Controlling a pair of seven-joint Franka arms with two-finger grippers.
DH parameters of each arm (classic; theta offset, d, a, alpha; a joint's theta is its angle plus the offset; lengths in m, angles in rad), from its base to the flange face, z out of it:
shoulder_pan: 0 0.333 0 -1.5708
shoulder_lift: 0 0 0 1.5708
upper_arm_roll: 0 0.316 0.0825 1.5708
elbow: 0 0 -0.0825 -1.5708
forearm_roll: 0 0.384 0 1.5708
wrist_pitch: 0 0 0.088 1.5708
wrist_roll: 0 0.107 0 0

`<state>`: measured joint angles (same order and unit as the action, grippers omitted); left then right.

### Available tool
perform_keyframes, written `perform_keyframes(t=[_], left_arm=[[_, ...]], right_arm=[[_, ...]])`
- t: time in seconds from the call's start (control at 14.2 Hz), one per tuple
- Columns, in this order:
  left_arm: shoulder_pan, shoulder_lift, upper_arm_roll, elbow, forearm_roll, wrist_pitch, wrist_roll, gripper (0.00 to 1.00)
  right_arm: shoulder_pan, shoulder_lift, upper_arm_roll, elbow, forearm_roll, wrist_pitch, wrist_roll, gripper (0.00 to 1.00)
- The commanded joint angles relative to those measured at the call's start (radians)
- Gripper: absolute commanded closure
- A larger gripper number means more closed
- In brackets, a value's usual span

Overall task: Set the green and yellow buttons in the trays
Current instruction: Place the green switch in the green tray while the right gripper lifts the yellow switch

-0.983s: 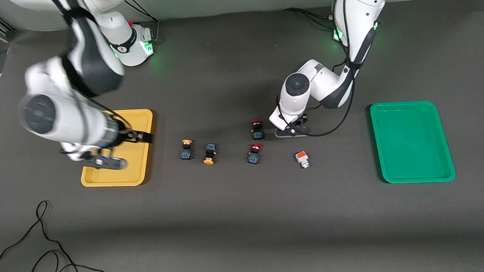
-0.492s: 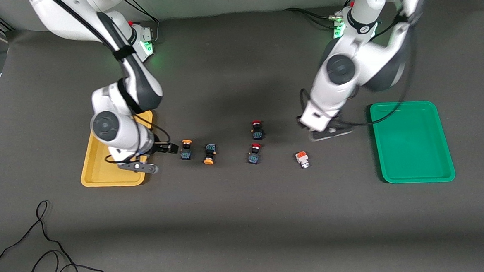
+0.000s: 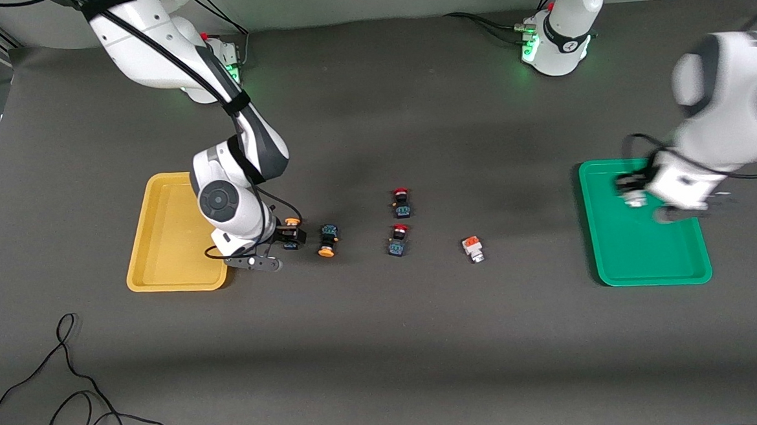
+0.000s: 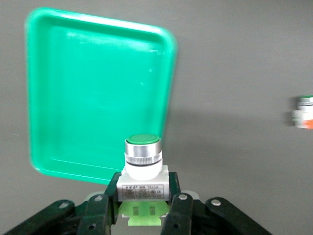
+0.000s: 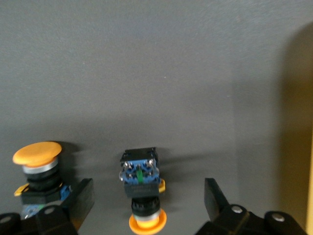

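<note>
From the front, the left end effector (image 3: 637, 194) hangs over the green tray (image 3: 647, 269), gripping something small; the yellow tray (image 3: 161, 275) is bare. The right end effector (image 3: 287, 238) is down at the yellow-capped buttons (image 3: 327, 240).

Left wrist: clamped on the green-capped button (image 4: 143, 164), which could bounce out if dropped from this height.

Right wrist: jaws wide around one yellow button (image 5: 142, 193); closing could knock its neighbour (image 5: 40, 169).

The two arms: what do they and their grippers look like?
Both arms are glossy white with dark grey joint sections and black cables along them; green lights glow at the bases. The left gripper and right gripper have black fingers with silver screws.
</note>
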<state>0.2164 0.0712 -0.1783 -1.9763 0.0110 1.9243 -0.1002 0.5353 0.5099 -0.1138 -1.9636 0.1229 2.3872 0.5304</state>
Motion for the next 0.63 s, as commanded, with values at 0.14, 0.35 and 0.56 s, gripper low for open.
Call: perform_keyframes(t=[0.14,0.35,0.56], left_arm=[[0.107,0.085,-0.020,-0.143,0.044,0.279,0.140,1.00],[0.115,0.218,-0.012,-0.280,0.107,0.624,0.139,1.00],[0.123,0.265,-0.009,-0.288,0.138,0.688,0.142,0.93]], right_arm=[[0.043,0.061,-0.010,0.009,0.012,0.073,0.023,0.00],[0.054,0.079,-0.012,0.006,0.012,0.093,0.037,0.46],[0.051,0.065,-0.012,0.006,0.012,0.087,0.037,1.00]])
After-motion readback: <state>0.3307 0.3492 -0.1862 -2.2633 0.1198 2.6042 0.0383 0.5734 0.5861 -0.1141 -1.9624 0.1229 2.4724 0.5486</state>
